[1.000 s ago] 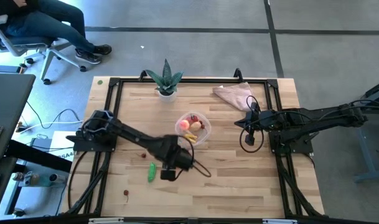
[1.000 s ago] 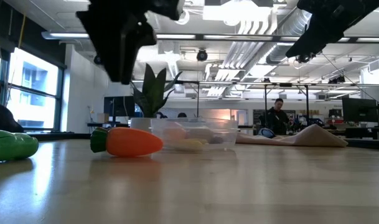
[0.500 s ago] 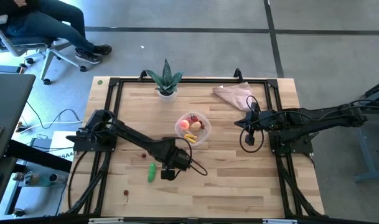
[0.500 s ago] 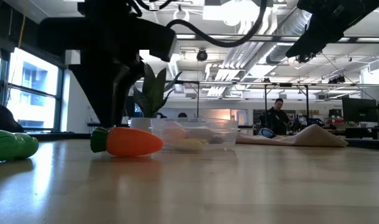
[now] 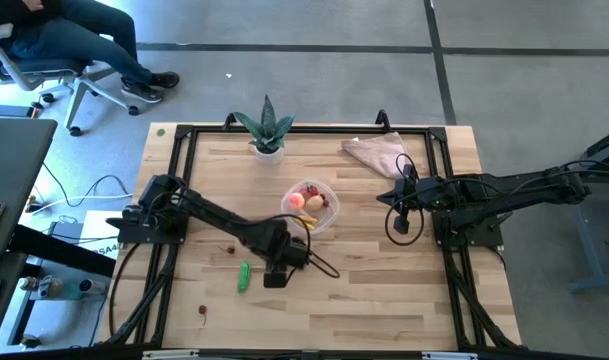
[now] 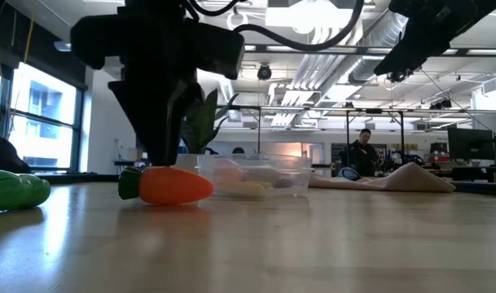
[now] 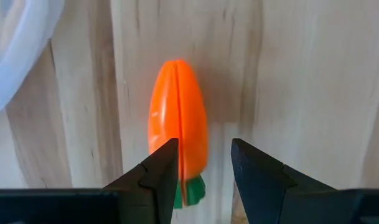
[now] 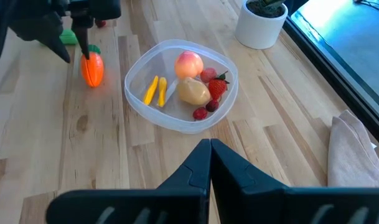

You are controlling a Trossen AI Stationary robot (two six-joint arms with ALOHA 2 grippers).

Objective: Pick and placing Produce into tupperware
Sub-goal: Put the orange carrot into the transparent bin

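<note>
Three loose pieces over on the left: a curved green plastic cucumber (image 5: pixel 244 277) lying on the wood, a tiny red berry not far from it, and well apart from it another near the table's edge. Nothing touching any of them.

Moving right, straight to the action. Left gripper (image 7: pixel 203 165) a little above the table, fingers spread partway, over the stalk end of a smooth orange toy carrot (image 7: pixel 177 118) with a green top. Not pinching yet: one finger over the orange body, a clear gap at the other. Worth shifting sideways to centre the carrot before closing, and better to bite on the thick orange body than on the narrow green tip, as a rounded plastic shape looks likely to squirt out. Then go down, close gently and lift straight up.

Right beside it, the small round clear plastic tupperware (image 8: pixel 177 127), already holding a pink-orange peach (image 8: pixel 188 62), yellow sticks (image 8: pixel 155 90), a beige potato (image 8: pixel 193 91) and red berries. Short hop, then; just clear that rim.

Far right, right gripper (image 8: pixel 209 149) pressed shut on nothing, parked above the table, waiting.
</note>
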